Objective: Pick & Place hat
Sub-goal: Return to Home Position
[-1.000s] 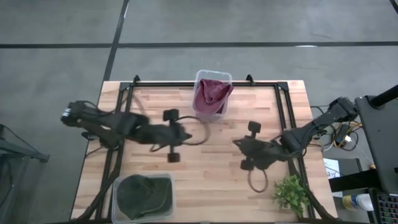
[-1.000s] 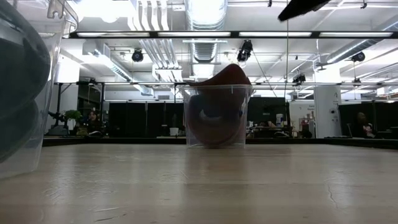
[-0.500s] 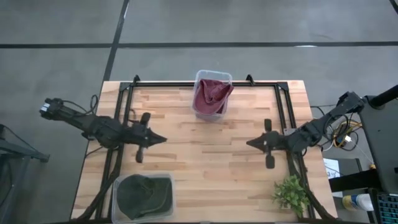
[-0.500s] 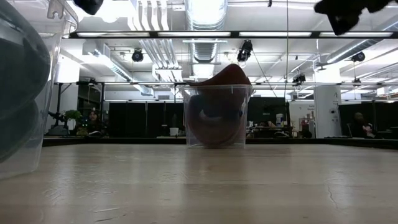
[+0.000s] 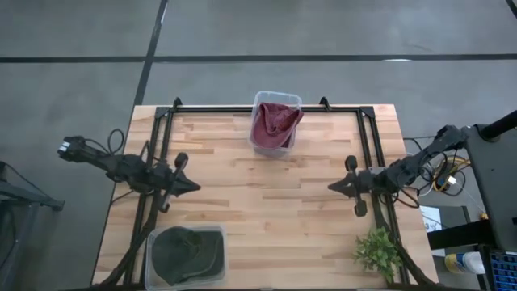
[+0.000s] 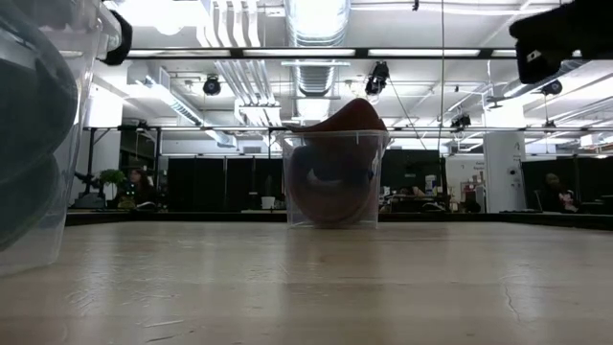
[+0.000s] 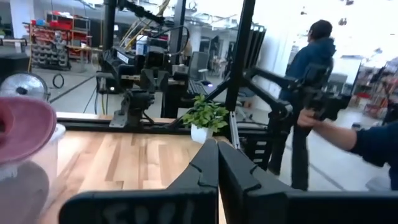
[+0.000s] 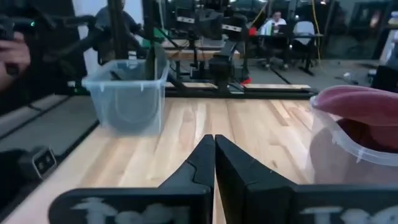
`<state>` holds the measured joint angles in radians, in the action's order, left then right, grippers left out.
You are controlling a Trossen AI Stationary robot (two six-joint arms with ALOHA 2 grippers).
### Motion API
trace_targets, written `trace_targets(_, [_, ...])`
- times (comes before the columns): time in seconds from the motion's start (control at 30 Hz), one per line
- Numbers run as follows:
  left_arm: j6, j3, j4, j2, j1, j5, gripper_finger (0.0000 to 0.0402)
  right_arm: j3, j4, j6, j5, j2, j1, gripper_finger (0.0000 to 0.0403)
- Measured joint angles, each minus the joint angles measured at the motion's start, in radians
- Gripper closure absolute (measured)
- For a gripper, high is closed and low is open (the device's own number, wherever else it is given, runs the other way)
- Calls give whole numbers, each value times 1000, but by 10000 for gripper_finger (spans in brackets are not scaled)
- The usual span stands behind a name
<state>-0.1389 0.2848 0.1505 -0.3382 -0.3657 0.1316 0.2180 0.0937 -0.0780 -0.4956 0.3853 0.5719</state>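
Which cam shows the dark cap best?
High view: the dark cap lies whole in its clear bin, seen from above. Low view gives only a dark mass through the bin wall; right wrist sees the bin far off; left wrist misses it.

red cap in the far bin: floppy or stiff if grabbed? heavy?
Probably floppy: the red cap lies crumpled, draped over the rim of the clear bin. Likely light: it mounds above the rim in the low view with the thin walls unbowed. A pinch may lift only a fold. Left gripper and right gripper are away.
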Motion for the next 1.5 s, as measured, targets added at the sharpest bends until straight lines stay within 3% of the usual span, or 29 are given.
trace_targets(0.27, [-8,-63,-4,120,0,-17,401,-90,6,32,106,-143,0,394])
trace_targets(0.63, [10,-131,-118,264,0,1,401,-209,-30,79,102,-342,-3,394])
trace_targets(0.87, [29,-161,-169,327,1,116,401,-209,-29,137,94,-373,-3,394])
trace_targets(1.1, [70,-161,-299,320,1,121,401,-209,-27,260,48,-359,-4,394])
trace_targets(1.5, [54,-176,-368,301,0,121,402,-209,-27,199,50,-349,-3,394])
